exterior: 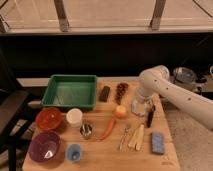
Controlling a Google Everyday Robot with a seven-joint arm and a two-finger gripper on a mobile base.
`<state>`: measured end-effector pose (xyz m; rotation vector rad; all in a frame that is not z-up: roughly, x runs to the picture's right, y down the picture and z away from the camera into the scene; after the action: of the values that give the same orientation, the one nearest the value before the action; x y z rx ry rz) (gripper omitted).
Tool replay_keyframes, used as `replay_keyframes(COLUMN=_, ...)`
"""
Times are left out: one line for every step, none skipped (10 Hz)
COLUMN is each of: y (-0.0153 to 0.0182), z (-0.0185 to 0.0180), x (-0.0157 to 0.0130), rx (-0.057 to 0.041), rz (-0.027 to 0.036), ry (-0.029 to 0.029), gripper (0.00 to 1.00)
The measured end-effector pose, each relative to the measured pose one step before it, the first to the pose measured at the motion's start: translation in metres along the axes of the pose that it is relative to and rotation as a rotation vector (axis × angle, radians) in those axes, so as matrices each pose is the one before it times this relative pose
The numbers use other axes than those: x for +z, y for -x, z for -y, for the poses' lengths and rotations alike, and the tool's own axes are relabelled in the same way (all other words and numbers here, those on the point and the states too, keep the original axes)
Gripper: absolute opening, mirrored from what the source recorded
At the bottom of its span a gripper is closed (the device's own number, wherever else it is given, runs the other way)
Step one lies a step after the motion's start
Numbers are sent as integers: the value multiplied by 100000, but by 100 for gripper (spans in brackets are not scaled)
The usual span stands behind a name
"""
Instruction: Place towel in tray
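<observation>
Gripper (142, 103) of the white robot arm sits low over the right half of the light wooden table (100, 156), still above the pale crumpled towel (135, 108). The towel lies between a round orange fruit (120, 112) and a black marker pen (150, 118). Whether the gripper holds the cloth cannot be told. The green rectangular plastic tray (70, 78) stands well apart at the back left, with a red bowl (48, 119) just in front of it.

You have the tray (70, 91) at the table's (100, 156) back left, a cup (74, 117) just before it; the claw (141, 103) hangs well right of the tray, over the towel (136, 107).
</observation>
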<state>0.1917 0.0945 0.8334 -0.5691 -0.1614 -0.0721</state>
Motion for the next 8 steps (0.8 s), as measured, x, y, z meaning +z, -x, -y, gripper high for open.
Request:
replay_keyframes(y=-304, z=343, x=1039, rx=-152, rz=318, ry=1361, gripper=65)
replay_keyframes(y=-220, z=322, x=1464, rx=-209, rz=282, ry=1386, gripper=65)
replay_keyframes(y=-193, z=111, x=1084, rx=58, rz=42, ry=1022, gripper=65)
replay_keyframes(y=-619, z=5, x=1766, rx=456, rz=-645, ry=1980, gripper=65)
replay_keyframes(y=-373, z=3, x=1002, rx=673, rz=-229, ry=1497, gripper=65)
replay_keyframes(y=-419, z=113, x=778, rx=736, rz=-130, ry=1184, gripper=65)
replay_keyframes(y=-601, z=16, x=544, rx=814, rz=-127, ry=1125, gripper=62)
replay_keyframes(y=-502, z=27, x=337, rx=461, rz=58, ry=916, gripper=54)
